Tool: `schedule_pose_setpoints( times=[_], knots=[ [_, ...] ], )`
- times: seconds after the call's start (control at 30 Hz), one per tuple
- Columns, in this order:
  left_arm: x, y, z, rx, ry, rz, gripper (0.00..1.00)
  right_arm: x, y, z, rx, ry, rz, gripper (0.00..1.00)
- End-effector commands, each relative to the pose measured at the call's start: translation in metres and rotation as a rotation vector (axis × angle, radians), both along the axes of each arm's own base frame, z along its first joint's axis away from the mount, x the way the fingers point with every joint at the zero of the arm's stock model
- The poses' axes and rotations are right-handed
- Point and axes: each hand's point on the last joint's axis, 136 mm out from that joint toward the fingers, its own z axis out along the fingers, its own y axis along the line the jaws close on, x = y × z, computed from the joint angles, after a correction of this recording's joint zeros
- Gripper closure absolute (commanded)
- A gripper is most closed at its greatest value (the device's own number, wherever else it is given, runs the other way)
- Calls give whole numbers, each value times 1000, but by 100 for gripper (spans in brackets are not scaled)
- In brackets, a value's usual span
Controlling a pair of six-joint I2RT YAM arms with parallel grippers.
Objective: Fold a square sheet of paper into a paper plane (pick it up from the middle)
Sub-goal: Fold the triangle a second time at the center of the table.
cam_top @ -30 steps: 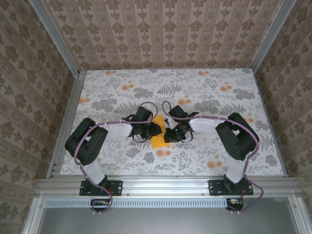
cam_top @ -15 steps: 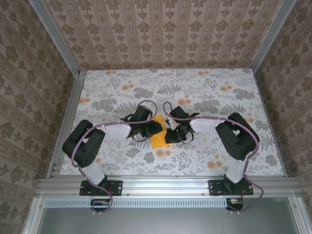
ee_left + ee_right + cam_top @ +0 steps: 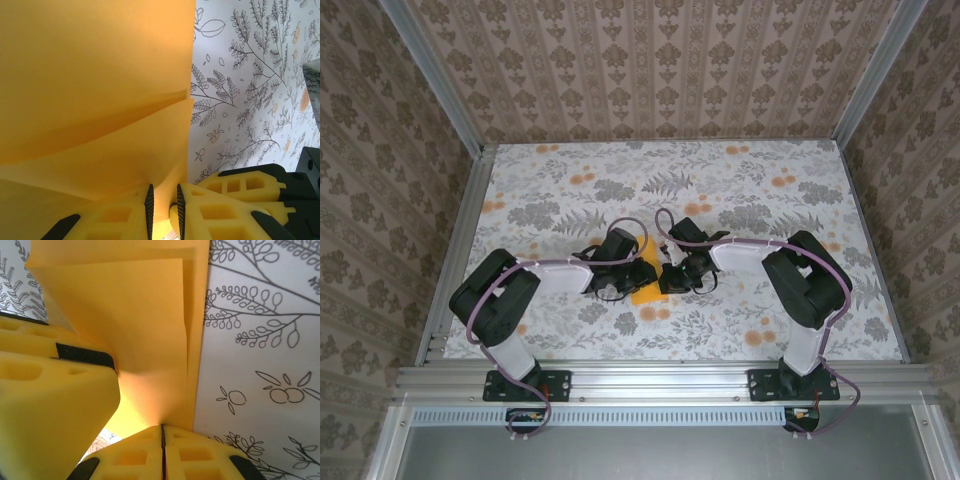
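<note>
So the paper [image 3: 648, 292] is sitting roughly mid-counter [image 3: 770, 200], tucked between the two wrists. From above, only small orange patches of it are peeking out on the near and far sides of them and between them. The left arm [image 3: 555, 268] is bending in from the left and the right arm [image 3: 750, 252] from the right, with their ends nearly meeting over the sheet. In the right wrist view the right fingers [image 3: 200, 455] are pressing fully together with no gap at all. The paper is running straight down into the seam between them, so they're clamping its edge. Layers are showing there too: one flap is lying over another, and their straight edges are stacking close together along the right side, right beside the leafy print. In the left wrist view the left fingers [image 3: 225, 210] are standing just a thin slit apart with the paper dipping down into that slit. Honestly I can't tell whether they're actually pinching it or just framing it. Above them the sheet is taking up the whole left of the view in two layers, the upper one's edge ending in a little corner over the lower one, with bare floral counter showing to the right.
</note>
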Motion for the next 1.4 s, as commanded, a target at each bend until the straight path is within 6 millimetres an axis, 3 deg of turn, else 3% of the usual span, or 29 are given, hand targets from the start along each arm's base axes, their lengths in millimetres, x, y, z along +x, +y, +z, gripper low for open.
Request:
schedule_pose_setpoints(
  times=[0.0,1.0,1.23,1.37],
  knots=[
    [-2,-1,-7,9,17,15,77,-15,-27,-33,-128,86,-42,91],
    [25,51,-32,54,28,65,76,-20,-47,-44,-237,86,-35,91],
    [36,69,-31,29,25,97,75,-20,-50,-45,-251,84,-35,91],
    [44,73,-19,7,10,108,76,-20,-50,-45,-251,83,-35,91]
  ],
)
